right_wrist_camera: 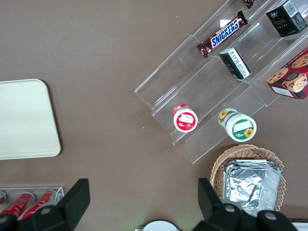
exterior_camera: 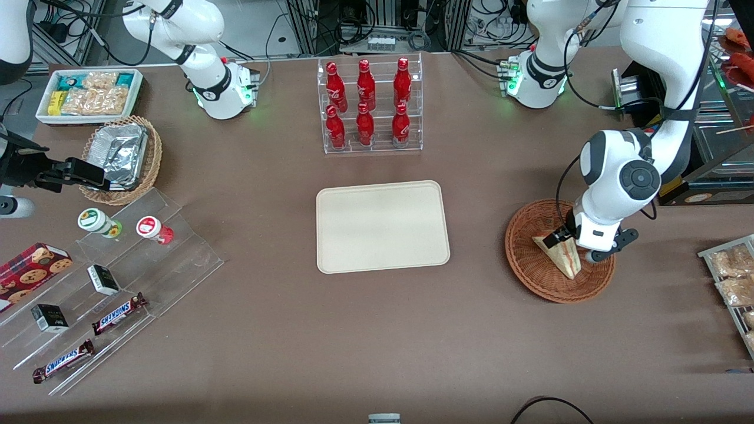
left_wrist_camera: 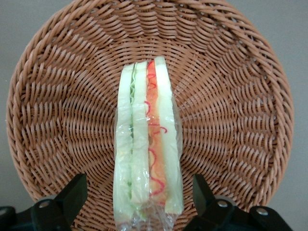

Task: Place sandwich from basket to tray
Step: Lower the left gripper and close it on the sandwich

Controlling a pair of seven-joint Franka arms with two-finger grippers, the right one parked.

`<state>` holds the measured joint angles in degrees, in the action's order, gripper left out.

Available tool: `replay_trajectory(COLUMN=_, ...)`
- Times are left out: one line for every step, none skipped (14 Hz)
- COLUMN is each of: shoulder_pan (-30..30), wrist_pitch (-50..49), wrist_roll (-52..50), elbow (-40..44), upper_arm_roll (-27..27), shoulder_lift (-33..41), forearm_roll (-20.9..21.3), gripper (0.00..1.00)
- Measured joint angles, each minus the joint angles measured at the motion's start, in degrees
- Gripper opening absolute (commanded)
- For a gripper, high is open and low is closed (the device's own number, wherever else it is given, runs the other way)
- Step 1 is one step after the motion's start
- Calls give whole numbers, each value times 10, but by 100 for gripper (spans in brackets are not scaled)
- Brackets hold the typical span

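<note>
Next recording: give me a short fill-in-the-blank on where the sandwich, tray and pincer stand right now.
1. The sandwich lies in the ____, wrapped in clear film.
2. The pincer is ____, one finger on each side of the sandwich without touching it.
3. The tray has ____ on it.
4. The rack of red bottles stands ____ from the front camera than the tray.

Missing words: basket; open; nothing; farther

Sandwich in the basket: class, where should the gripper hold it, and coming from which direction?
Judging by its pose, grip the sandwich across its two flat bread faces, coming down from above. It stands on edge in the basket, striped cut edge up, and the open gripper already straddles it.
</note>
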<state>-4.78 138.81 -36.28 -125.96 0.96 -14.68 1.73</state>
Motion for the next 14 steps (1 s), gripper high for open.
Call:
replay_trajectory(shoulder_pan=0, wrist_pitch=0, wrist_roll=-1, elbow=0, upper_arm_roll=0, shoulder_lift=-2, forearm_roll=0, gripper=30)
replay_trajectory(shoulder_pan=0, wrist_pitch=0, wrist_roll=-1, elbow=0, upper_arm_roll=0, shoulder_lift=-2, forearm_roll=0, gripper=11)
replay_trajectory(shoulder_pan=0, wrist_pitch=0, wrist_roll=-1, elbow=0, upper_arm_roll=0, shoulder_lift=-2, forearm_roll=0, gripper=0)
replay_trajectory(shoulder_pan=0, wrist_pitch=0, wrist_roll=-1, elbow=0, upper_arm_roll=0, shoulder_lift=-2, forearm_roll=0, gripper=0)
replay_trajectory(shoulder_pan=0, wrist_pitch=0, wrist_roll=-1, elbow=0, upper_arm_roll=0, shoulder_lift=-2, forearm_roll=0, gripper=0)
replay_trajectory(shoulder_pan=0, wrist_pitch=0, wrist_roll=-1, elbow=2, upper_arm_roll=0, shoulder_lift=-2, forearm_roll=0, gripper=0)
replay_trajectory(shoulder_pan=0, wrist_pitch=0, wrist_roll=-1, elbow=5, upper_arm_roll=-1, shoulder_lift=-2, forearm_roll=0, gripper=0)
replay_trajectory(shoulder_pan=0, wrist_pitch=-2, wrist_roll=-1, elbow=10, upper_arm_roll=-1, shoulder_lift=-2, forearm_roll=0, gripper=0)
replay_trajectory(shoulder_pan=0, wrist_pitch=-11, wrist_roll=-1, elbow=19, upper_arm_roll=-1, shoulder_lift=-2, forearm_roll=0, gripper=0)
replay_trajectory(shoulder_pan=-1, wrist_pitch=-27, wrist_roll=-1, elbow=32, upper_arm_roll=-1, shoulder_lift=0, forearm_roll=0, gripper=0)
replay_trajectory(shoulder_pan=-4, wrist_pitch=-50, wrist_roll=-1, elbow=47, upper_arm_roll=0, shoulder_lift=3, forearm_roll=0, gripper=0)
replay_trajectory(shoulder_pan=-9, wrist_pitch=-75, wrist_roll=-1, elbow=64, upper_arm_roll=0, shoulder_lift=8, forearm_roll=0, gripper=0)
replay_trajectory(shoulder_pan=-16, wrist_pitch=-102, wrist_roll=-1, elbow=82, upper_arm_roll=1, shoulder_lift=15, forearm_roll=0, gripper=0)
replay_trajectory(shoulder_pan=-26, wrist_pitch=-132, wrist_roll=-1, elbow=101, upper_arm_roll=1, shoulder_lift=23, forearm_roll=0, gripper=0)
